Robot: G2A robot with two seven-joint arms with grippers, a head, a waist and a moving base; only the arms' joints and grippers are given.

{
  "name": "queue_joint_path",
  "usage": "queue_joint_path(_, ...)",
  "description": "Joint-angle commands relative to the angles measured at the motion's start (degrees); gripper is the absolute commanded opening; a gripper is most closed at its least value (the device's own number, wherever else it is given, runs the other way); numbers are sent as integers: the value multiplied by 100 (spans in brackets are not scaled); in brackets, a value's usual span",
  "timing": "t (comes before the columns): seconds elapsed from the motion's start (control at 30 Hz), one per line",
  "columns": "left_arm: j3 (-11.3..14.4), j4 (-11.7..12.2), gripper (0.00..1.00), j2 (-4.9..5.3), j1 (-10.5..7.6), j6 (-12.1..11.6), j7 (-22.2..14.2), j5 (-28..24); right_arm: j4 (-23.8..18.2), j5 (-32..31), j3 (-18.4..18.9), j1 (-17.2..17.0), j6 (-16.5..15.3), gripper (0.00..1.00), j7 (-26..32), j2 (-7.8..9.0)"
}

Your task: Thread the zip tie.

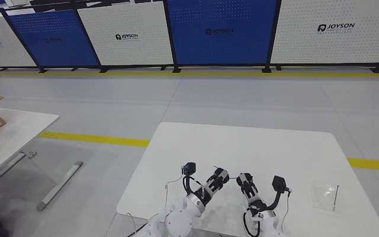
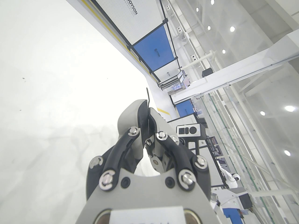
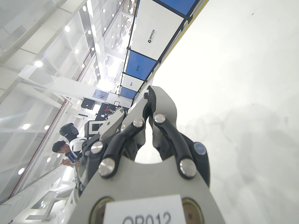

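Arms come in from the near edge of the white table [image 1: 249, 145], one on each side, with their forearms angled forward and toward each other. The two grippers end up close together but do not touch. Both wrist views take in the tabletop along one side and the hall along the other, so each gripper is rolled onto its side and points out across the table rather than down at it.

The left gripper [image 2: 147, 110] is closed tight, its two pale fingers [image 2: 130, 115] pressed together on the zip tie [image 2: 147, 95]. The zip tie is a thin black strip that runs between the dark pads, and a short length of it sticks out past the fingertips. How far it runs back inside the grip is hard to see.

The right gripper [image 3: 149, 97] is also closed, its ribbed black pads meeting at the tips. I cannot tell whether anything is pinched between them. In the top view it sits just to the right of the left gripper, over the near part of the table.

Well away from both grippers, near the table's right edge, lies a clear plastic packet [image 1: 323, 194]. A thin dark strip [image 1: 336, 198] lies along the side of the packet nearer that edge.
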Motion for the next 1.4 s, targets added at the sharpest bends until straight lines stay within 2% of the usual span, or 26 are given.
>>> queue_joint_path(0.0, 0, 0, 0, 0, 0, 0, 0, 0, 0, 0, 0, 0, 0, 0, 0, 0)
queue_joint_path(0.6, 0, 0, 0, 0, 0, 0, 0, 0, 0, 0, 0, 0, 0, 0, 0, 0)
queue_joint_path(0.8, -5, 2, 0, -4, -12, -1, 10, -1, -46, 77, 163, -81, -130, 0, 4, 14)
queue_joint_path(1.0, -17, 18, 0, -19, -8, -189, -69, -167, -189, 164, 361, -265, -263, 0, 60, 42)
queue_joint_path(1.17, -103, -26, 0, -2, 83, -581, -295, -441, -245, 138, 374, -344, -402, 0, 83, 46)
queue_joint_path(1.37, -194, -70, 0, 18, 156, -662, -322, -391, -300, 4, 315, -378, -449, 0, 32, 36)
